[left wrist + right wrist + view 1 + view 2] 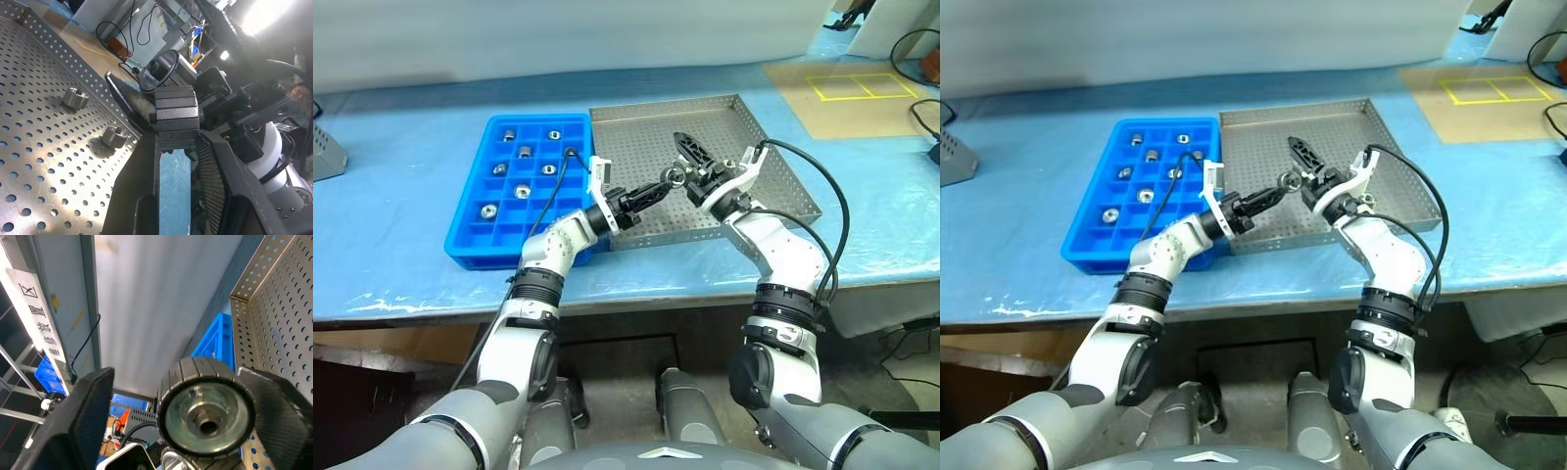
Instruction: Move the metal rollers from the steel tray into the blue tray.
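Note:
Above the steel tray my left gripper is shut on one of the metal rollers, a ribbed grey cylinder with a centre hole. My right gripper meets it from the right. Its jaws stand open around the same roller, with one finger against it and the other apart. In the left wrist view, the left gripper clamps the roller, and two more rollers lie on the perforated floor. The blue tray to the left holds several rollers in its compartments.
Both trays sit side by side on a table under a blue sheet, with its front edge close to me. A grey metal object lies at the far left. A cardboard patch with yellow tape and black cables are at the back right.

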Available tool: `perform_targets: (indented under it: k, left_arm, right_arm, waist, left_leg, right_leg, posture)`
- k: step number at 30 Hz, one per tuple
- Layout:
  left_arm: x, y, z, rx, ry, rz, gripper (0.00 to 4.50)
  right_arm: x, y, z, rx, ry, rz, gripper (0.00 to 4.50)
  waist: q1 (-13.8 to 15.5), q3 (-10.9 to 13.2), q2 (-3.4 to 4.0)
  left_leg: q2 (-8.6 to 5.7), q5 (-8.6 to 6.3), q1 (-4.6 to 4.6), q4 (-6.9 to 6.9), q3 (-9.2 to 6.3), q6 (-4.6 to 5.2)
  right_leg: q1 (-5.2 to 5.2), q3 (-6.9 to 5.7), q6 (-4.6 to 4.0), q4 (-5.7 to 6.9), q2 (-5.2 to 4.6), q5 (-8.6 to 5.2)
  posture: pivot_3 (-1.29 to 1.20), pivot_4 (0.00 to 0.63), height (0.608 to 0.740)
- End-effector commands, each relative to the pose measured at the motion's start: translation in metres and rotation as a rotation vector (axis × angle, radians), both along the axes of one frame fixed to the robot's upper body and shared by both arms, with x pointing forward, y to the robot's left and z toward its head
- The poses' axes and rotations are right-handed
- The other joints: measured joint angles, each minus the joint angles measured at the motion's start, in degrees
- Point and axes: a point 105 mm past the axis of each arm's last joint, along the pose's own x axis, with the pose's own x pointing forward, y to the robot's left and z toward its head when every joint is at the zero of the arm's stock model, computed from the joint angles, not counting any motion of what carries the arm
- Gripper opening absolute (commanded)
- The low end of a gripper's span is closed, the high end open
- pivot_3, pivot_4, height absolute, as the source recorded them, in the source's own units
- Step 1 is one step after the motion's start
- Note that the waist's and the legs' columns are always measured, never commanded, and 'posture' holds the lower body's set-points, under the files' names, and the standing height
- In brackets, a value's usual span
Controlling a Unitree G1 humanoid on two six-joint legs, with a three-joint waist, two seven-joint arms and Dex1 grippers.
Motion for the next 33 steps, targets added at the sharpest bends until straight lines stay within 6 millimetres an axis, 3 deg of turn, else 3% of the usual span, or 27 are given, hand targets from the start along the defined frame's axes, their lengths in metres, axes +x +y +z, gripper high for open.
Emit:
perform_targets:
  k: [1, 5, 12, 19, 26, 33]
  left_arm:
    - [-0.002, 0.005, -0.001, -0.022, 0.004, 0.0, 0.92]
    - [-0.001, 0.007, -0.002, -0.021, 0.005, 0.015, 0.92]
    - [0.005, 0.01, -0.001, -0.019, -0.006, 0.072, 0.92]
    - [0.023, 0.031, 0.001, -0.029, -0.002, 0.276, 0.92]
    - [0.024, 0.041, 0.0, -0.033, -0.005, 0.361, 0.92]
    - [0.039, 0.061, 0.016, 0.019, -0.065, 0.571, 0.92]
  right_arm:
    - [-0.002, -0.002, 0.011, 0.017, -0.054, -0.008, 2.88]
    - [-0.001, -0.003, 0.011, 0.02, -0.054, -0.014, 1.67]
    - [0.001, -0.007, 0.006, -0.006, -0.042, -0.037, 1.69]
    - [0.012, -0.041, 0.021, -0.037, -0.132, -0.279, 1.69]
    - [0.021, -0.065, 0.025, -0.016, -0.147, -0.436, 1.69]
    - [0.026, -0.031, 0.005, -0.28, -0.135, -0.348, 1.69]
  waist:
    - [0.3, 0.0, 0.0]
    - [0.8, 0.0, 0.0]
    - [2.1, 0.0, 0.0]
    - [2.9, 0.0, 0.0]
    - [3.5, 0.0, -0.01]
    - [3.6, 0.0, 0.0]
  left_leg:
    - [0.05, 0.01, 0.0, -0.02, 0.04, -0.02]
    - [0.25, 0.11, -0.01, -0.15, 0.14, -0.18]
    - [0.75, 0.33, 0.01, -0.26, 0.2, -0.54]
    - [0.77, 0.42, 0.04, -0.4, 0.2, -0.68]
    - [0.76, 0.42, 0.05, -0.41, 0.22, -0.68]
    - [0.84, 0.45, 0.08, -0.4, 0.22, -0.71]
  right_leg:
    - [-0.03, 0.03, 0.0, 0.0, 0.04, 0.0]
    - [-0.24, 0.1, 0.0, 0.07, 0.22, 0.0]
    - [-0.49, 0.18, -0.01, 0.25, 0.72, 0.0]
    - [-0.54, 0.2, -0.01, 0.25, 0.76, 0.0]
    - [-0.56, 0.23, -0.01, 0.25, 0.77, 0.01]
    - [-0.57, 0.23, -0.01, 0.31, 0.85, 0.01]
  posture:
    - [-0.43, 0.15, 0.74]
    - [-0.43, 0.15, 0.74]
    - [-0.43, 0.15, 0.74]
    - [-0.4, 0.15, 0.74]
    - [-0.38, 0.15, 0.74]
    - [-0.34, 0.15, 0.74]
